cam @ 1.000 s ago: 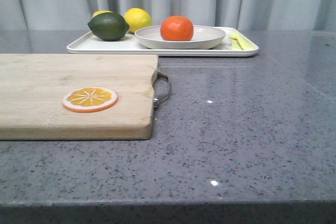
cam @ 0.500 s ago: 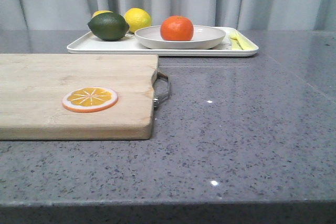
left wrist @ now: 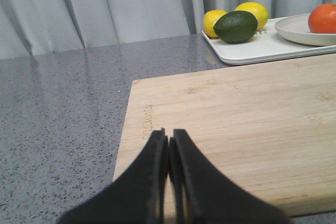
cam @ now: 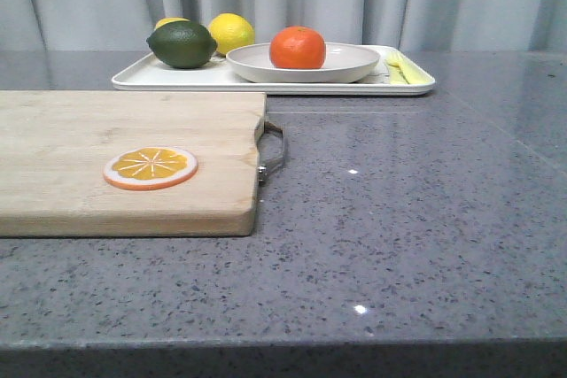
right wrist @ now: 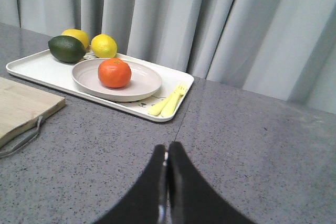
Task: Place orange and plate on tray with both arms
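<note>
The orange sits in the off-white plate, and the plate rests on the white tray at the back of the table. They also show in the right wrist view: orange, plate, tray. My left gripper is shut and empty, over the wooden cutting board. My right gripper is shut and empty, above the grey table, well short of the tray. Neither gripper shows in the front view.
A green lime and two yellow lemons lie on the tray's left part. Yellow cutlery lies at its right end. A flat orange slice lies on the cutting board, which has a metal handle. Grey curtains hang behind.
The whole front view has shifted very slightly to the left. Nothing on the table has moved.
</note>
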Controlling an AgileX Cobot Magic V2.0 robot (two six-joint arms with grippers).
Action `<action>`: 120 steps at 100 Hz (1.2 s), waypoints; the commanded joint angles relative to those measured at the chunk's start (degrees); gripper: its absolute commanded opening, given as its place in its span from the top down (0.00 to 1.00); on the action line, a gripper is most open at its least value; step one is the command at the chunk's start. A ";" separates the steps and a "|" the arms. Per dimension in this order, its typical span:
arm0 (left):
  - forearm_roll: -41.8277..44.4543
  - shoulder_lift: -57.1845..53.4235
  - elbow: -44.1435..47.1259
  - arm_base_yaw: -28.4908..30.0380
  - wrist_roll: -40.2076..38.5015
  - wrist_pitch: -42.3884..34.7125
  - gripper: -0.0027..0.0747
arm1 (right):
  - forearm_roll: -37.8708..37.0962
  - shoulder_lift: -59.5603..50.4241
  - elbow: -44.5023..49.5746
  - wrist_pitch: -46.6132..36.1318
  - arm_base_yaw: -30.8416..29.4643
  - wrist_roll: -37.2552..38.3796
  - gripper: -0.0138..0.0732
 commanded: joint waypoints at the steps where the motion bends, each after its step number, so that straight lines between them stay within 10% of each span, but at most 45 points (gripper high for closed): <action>1: -0.52 -1.88 0.49 0.15 -0.47 -4.47 0.99 | 0.79 0.54 -1.37 -4.69 -0.16 -0.26 0.96; 51: -0.52 -1.88 0.49 0.15 -0.47 -4.47 0.99 | -0.85 0.54 0.61 -6.01 -0.16 1.09 0.96; 82: -0.52 -1.88 0.49 0.15 -0.47 -4.47 0.99 | -30.43 -4.19 11.29 -12.69 -0.16 33.46 0.96; 120: -0.52 -1.88 0.49 0.15 -0.47 -4.47 0.99 | -31.25 -10.06 22.19 -18.04 -0.10 34.12 0.96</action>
